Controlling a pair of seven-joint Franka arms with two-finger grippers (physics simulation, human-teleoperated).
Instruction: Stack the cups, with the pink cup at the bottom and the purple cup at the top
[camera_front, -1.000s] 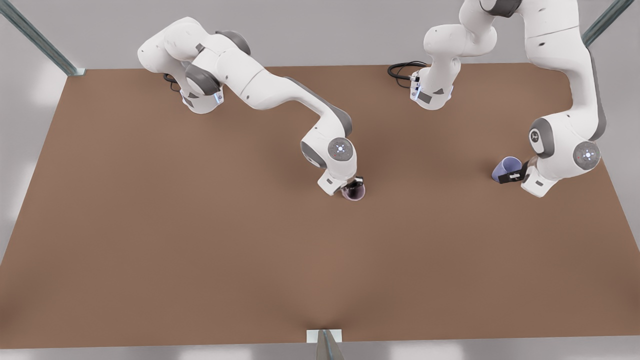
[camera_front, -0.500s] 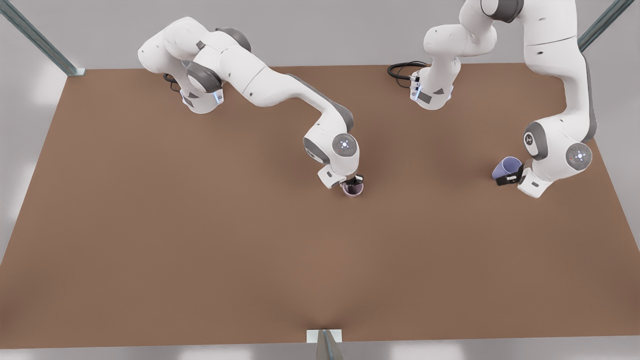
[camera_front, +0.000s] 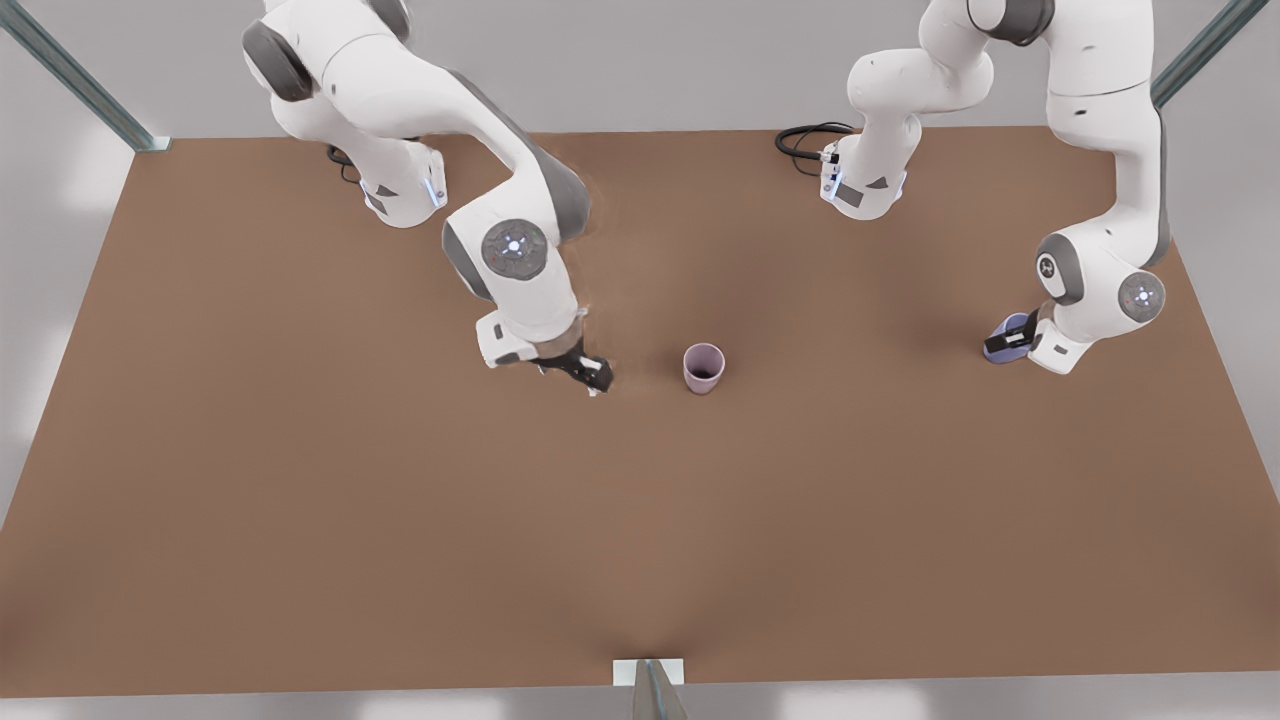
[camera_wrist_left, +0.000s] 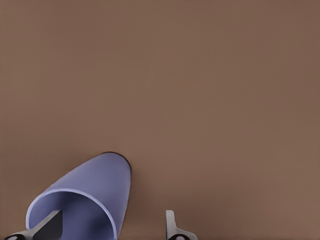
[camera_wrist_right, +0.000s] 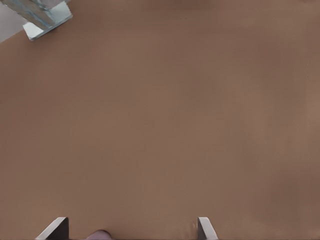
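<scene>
Left gripper (camera_front: 1012, 341) low at the front view's right, fingers apart — right gripper (camera_front: 590, 376) mid-table, fingers spread

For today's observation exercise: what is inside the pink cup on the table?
The pink cup stands upright and alone on the table. Only its dark inner wall shows; nothing is visibly inside, though the very bottom is shadowed.

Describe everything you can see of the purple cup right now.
The small bluish-lavender handleless tumbler, the purple cup, looks like smooth matte plastic and tapers toward its base. In the left wrist view its open mouth faces the camera, showing a thin rim and a same-coloured inside. It sits at the front view's right over the brown tabletop. The left hand has one dark finger inside the rim and the pale one outside the wall, with a gap between that finger and the cup.
</scene>
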